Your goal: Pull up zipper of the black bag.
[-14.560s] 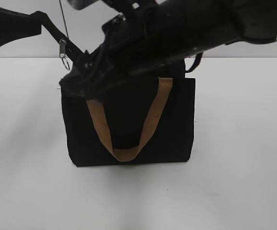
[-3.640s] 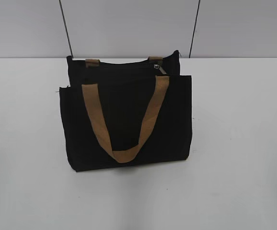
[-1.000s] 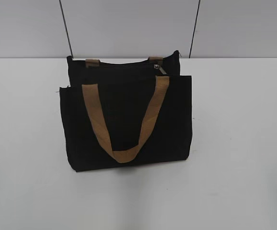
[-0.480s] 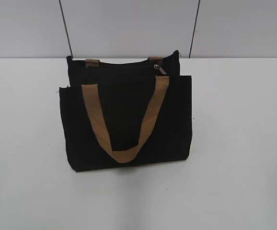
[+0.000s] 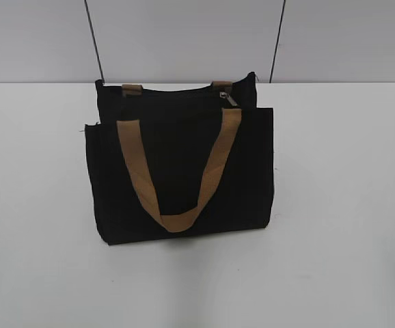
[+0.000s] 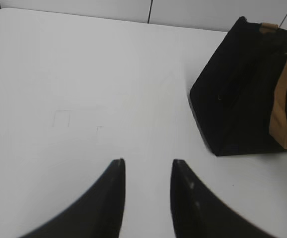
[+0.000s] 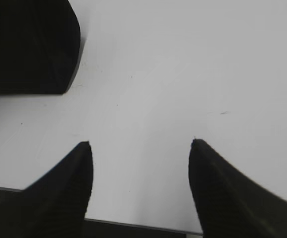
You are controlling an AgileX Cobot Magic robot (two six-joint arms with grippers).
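Note:
The black bag (image 5: 180, 171) stands upright on the white table, with a tan strap handle hanging down its front. The zipper (image 5: 229, 98), a small silver slider, sits at the right end of the bag's top edge. Neither arm shows in the exterior view. In the left wrist view my left gripper (image 6: 147, 161) is open and empty over bare table, with the bag (image 6: 243, 94) to its upper right. In the right wrist view my right gripper (image 7: 141, 143) is open and empty near the table's front edge, with a corner of the bag (image 7: 32, 44) at upper left.
The white table (image 5: 341, 205) spreads all round the bag. A grey wall with two dark vertical seams stands behind it. The table's front edge (image 7: 133, 223) shows under the right gripper.
Long before, both arms were on the bag's top. Over the last second nothing has visibly moved.

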